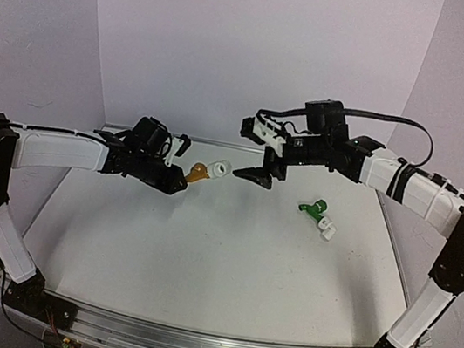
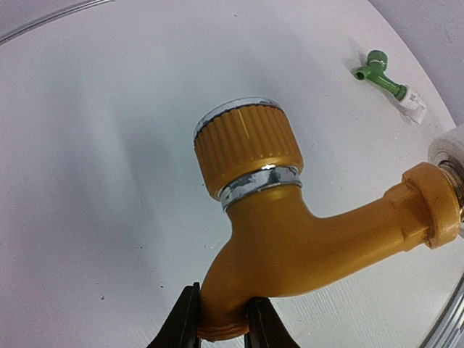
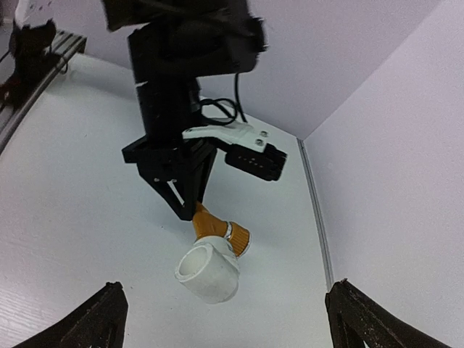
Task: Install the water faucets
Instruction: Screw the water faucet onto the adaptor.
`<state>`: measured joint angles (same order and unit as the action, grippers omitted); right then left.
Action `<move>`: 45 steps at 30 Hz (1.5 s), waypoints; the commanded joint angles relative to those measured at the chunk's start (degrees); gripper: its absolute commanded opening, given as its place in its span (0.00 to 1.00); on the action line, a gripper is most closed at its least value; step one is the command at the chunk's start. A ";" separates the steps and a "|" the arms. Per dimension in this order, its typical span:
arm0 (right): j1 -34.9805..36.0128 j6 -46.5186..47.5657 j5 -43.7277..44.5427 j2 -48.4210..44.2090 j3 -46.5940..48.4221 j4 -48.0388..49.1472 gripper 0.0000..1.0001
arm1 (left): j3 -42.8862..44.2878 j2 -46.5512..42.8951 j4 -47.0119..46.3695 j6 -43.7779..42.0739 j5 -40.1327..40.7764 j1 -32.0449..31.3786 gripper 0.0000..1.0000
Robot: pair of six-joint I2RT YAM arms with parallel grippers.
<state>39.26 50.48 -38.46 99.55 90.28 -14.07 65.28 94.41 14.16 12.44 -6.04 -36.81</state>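
My left gripper (image 2: pixel 221 315) is shut on the spout end of the orange-yellow water faucet (image 2: pixel 290 232), which it holds above the table. A white pipe fitting (image 3: pixel 206 272) sits on the faucet's threaded end (image 2: pixel 449 148). My right gripper (image 3: pixel 230 322) stands wide open facing that fitting, with nothing between its fingers (image 3: pixel 101 319). In the top view the orange faucet (image 1: pixel 198 171) and its fitting (image 1: pixel 219 169) hang between my left gripper (image 1: pixel 185 180) and my right gripper (image 1: pixel 258 152). The green faucet (image 1: pixel 313 208) lies on the table at the right with a white fitting (image 1: pixel 327 231) on its end.
The white table (image 1: pixel 201 257) has a raised rim (image 3: pixel 315 210) along its right side and white walls behind. The green faucet (image 2: pixel 378 72) lies near the far right edge in the left wrist view.
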 commanded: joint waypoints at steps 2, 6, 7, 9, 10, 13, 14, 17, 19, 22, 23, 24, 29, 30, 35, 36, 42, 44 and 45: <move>2.61 19.36 3.26 4.09 2.56 -2.49 0.98 | 4.75 -2.27 1.38 -0.21 -5.58 -0.11 0.00; 3.76 20.62 4.18 6.89 5.28 -3.61 0.95 | 5.47 -2.18 1.93 -0.99 -4.78 -0.11 0.00; 3.80 20.58 4.28 7.45 5.81 -3.84 0.93 | 5.57 -2.21 2.00 -1.11 -4.62 -0.11 0.00; 3.81 19.94 5.26 8.86 6.91 -4.07 0.88 | 5.65 -2.37 2.03 -1.36 -4.39 -0.17 0.00; 3.81 19.72 5.88 9.44 7.21 -4.15 0.85 | 5.65 -2.46 2.09 -1.53 -4.20 -0.18 0.00; 3.98 20.15 6.67 10.99 7.80 -4.17 0.82 | 5.82 -2.47 2.11 -1.81 -4.06 -0.19 0.00; 4.07 20.05 6.89 11.43 8.31 -4.18 0.80 | 5.91 -2.43 2.19 -1.88 -4.06 -0.20 0.00; 4.42 19.77 8.02 12.83 9.66 -4.21 0.72 | 6.13 -2.27 2.31 -2.06 -3.91 -0.29 0.00; 4.67 19.64 8.48 13.63 10.17 -4.21 0.68 | 6.33 -2.17 2.34 -2.21 -3.87 -0.35 0.00; 4.91 19.18 9.29 14.46 10.97 -4.07 0.61 | 6.59 -2.18 2.33 -2.38 -3.29 -0.54 0.00; 4.99 18.83 9.25 14.69 11.24 -4.10 0.59 | 6.66 -2.17 2.31 -2.41 -2.98 -0.56 0.00; 5.08 18.15 9.18 14.90 11.43 -4.11 0.55 | 6.80 -2.11 2.35 -2.44 -2.80 -0.57 0.00; 5.39 10.40 9.59 15.53 12.39 -3.95 0.27 | 8.27 -1.38 2.03 -2.28 0.18 -0.97 0.00; 5.46 7.00 10.18 15.66 12.75 -3.85 0.21 | 8.64 -1.13 1.77 -2.09 1.83 -1.12 0.00; 5.48 -18.76 16.81 16.64 13.62 0.68 0.06 | 10.79 -0.26 -2.58 0.75 10.72 -1.55 0.00; 5.48 -26.49 19.33 17.30 14.34 1.53 0.03 | 10.70 -0.12 -4.53 1.26 12.54 -1.70 0.00; 4.84 -79.05 31.07 19.57 17.78 1.15 0.06 | 10.72 1.63 -13.79 0.96 22.84 -3.95 0.00; 3.95 -96.74 25.83 19.96 17.17 1.21 0.10 | 11.85 2.91 -13.90 -0.53 25.31 -4.86 0.00; 3.38 -104.38 21.91 20.41 17.15 1.34 0.12 | 12.10 3.35 -13.90 -1.29 26.58 -5.41 0.00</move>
<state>44.31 -6.14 -18.22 117.45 106.34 -15.09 72.03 96.81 11.12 8.70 11.03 -39.38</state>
